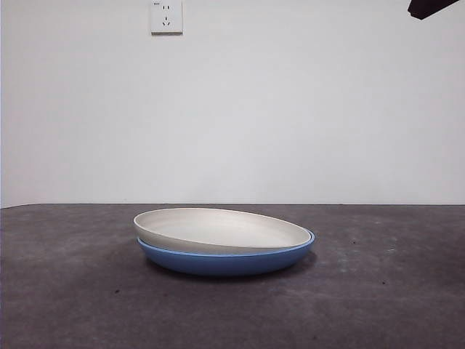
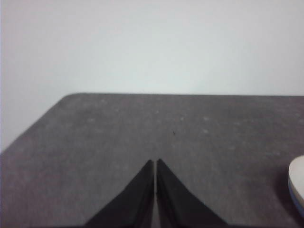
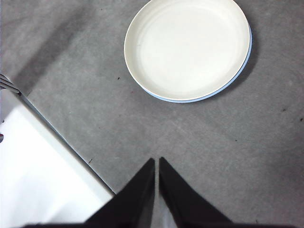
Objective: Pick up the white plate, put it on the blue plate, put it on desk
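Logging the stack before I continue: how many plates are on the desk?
2: the white plate sits tilted on the blue plate, mid-desk. None seem hidden.

The white plate point(image 1: 218, 231) has a matt, smooth cream finish resembling unglazed ceramic or plastic. The blue plate point(image 1: 225, 262) beneath it shows a smooth, glossier surface. The desk point(image 1: 73, 291) is dark grey-brown, matt, rough and speckled. The wall socket point(image 1: 166, 16) appears to be smooth white plastic.
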`<state>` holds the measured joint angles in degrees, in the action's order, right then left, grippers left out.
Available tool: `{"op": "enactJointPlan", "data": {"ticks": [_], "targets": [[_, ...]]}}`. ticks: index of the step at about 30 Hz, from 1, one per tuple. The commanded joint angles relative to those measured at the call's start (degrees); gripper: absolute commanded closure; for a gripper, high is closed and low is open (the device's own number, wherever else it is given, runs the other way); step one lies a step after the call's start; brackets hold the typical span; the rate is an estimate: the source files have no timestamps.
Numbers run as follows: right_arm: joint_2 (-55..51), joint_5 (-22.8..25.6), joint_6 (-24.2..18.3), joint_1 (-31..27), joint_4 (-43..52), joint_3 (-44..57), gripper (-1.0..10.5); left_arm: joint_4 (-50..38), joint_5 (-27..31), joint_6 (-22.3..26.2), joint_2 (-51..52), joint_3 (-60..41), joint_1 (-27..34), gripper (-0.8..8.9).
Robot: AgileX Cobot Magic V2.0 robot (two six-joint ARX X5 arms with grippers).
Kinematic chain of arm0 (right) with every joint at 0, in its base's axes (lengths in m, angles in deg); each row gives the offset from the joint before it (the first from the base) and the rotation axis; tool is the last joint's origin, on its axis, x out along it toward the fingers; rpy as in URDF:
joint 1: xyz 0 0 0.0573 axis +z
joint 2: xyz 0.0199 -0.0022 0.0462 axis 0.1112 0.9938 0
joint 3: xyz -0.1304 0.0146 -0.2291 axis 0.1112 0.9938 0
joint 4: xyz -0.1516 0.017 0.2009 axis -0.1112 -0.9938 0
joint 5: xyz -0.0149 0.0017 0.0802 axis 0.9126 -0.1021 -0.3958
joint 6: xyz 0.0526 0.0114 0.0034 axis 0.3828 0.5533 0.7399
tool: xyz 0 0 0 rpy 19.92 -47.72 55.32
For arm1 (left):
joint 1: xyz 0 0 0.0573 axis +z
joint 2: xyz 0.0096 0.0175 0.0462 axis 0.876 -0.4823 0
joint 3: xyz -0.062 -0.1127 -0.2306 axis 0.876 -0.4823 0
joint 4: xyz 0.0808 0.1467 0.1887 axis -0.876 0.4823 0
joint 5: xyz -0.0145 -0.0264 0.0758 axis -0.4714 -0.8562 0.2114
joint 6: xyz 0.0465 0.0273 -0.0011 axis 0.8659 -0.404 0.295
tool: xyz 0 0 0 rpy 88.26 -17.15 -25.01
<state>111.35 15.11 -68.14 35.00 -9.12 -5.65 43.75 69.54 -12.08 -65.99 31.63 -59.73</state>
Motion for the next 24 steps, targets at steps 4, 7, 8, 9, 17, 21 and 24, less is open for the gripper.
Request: {"op": "enactJointPlan", "data": {"ticks": [4, 7, 8, 9, 17, 21, 24], "targets": [[0.4, 0.0, -0.8, 0.5, 0.6, -1.2, 9.4, 2.2, 0.2, -1.6, 3.3, -3.0, 0.1, 8.04], [0.4, 0.0, -0.8, 0.5, 0.6, -1.2, 9.4, 5.9, 0.2, -1.5, 4.8, -3.1, 0.1, 8.04], [0.4, 0.0, -0.8, 0.5, 0.6, -1.2, 9.4, 6.5, 0.2, -1.5, 5.0, -3.2, 0.1, 8.04], [0.4, 0.0, -0.8, 0.5, 0.6, -1.2, 9.4, 7.0, 0.2, -1.5, 5.0, -3.4, 0.1, 8.04], [0.4, 0.0, -0.8, 0.5, 0.6, -1.2, 9.4, 9.4, 0.2, -2.3, 5.0, -4.8, 0.1, 8.04], [0.4, 0.0, -0.8, 0.5, 0.6, -1.2, 9.4, 10.2, 0.2, -2.3, 5.0, -4.8, 0.1, 8.04], [0.4, 0.0, -0.8, 0.5, 0.6, -1.2, 9.4, 10.1, 0.2, -3.4, 5.0, -4.8, 0.1, 8.04]]}}
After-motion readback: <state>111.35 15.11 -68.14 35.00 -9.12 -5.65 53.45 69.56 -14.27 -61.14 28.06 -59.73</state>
